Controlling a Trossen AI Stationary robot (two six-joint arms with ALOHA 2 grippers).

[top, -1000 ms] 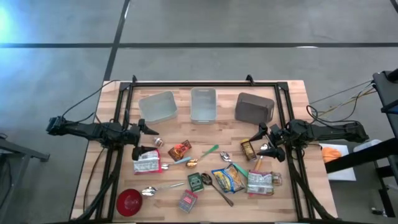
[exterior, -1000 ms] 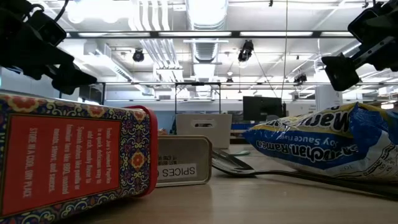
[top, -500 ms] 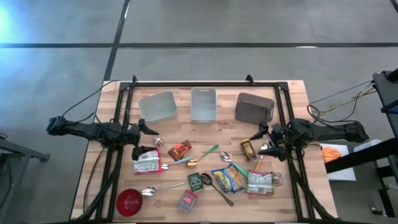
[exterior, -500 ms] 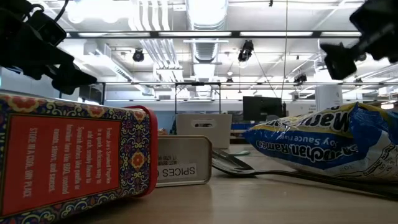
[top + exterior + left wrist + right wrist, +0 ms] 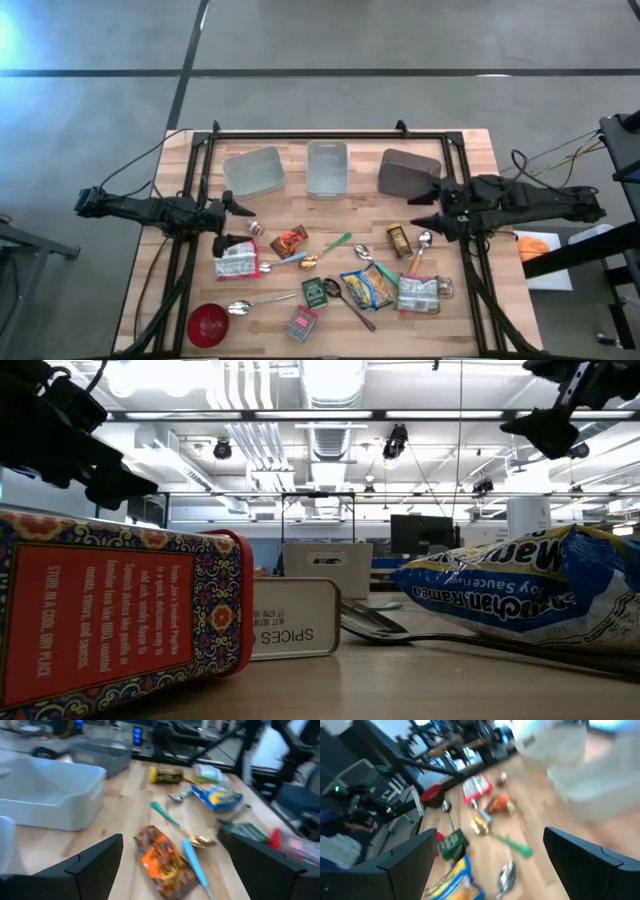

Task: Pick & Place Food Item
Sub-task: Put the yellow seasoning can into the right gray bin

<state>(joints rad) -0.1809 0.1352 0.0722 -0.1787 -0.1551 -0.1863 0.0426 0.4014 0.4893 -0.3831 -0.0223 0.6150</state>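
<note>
Food items lie scattered on the wooden table: an orange-brown snack packet [image 5: 288, 241] [image 5: 165, 860], a white-and-red packet [image 5: 237, 260], a blue-and-yellow ramen bag [image 5: 368, 287] [image 5: 520, 595], a small jar [image 5: 399, 240] and a patterned red tin [image 5: 110, 615]. My left gripper [image 5: 238, 224] [image 5: 167, 870] hangs open at the table's left, above and left of the snack packet. My right gripper [image 5: 427, 207] [image 5: 497, 865] hangs open at the right, raised, between the grey bin and the jar. Neither touches anything.
Two clear bins [image 5: 254, 171] [image 5: 327, 167] and a grey bin [image 5: 409, 173] stand along the far edge. Spoons [image 5: 258, 300], a green spice tin [image 5: 315, 292] and a red bowl [image 5: 208, 324] lie among the food. A black frame rail [image 5: 330, 135] borders the table.
My right gripper has risen well above the table, rolled about its own axis and shifted a little toward the grey bin, staying open. Nothing on the table has moved.
</note>
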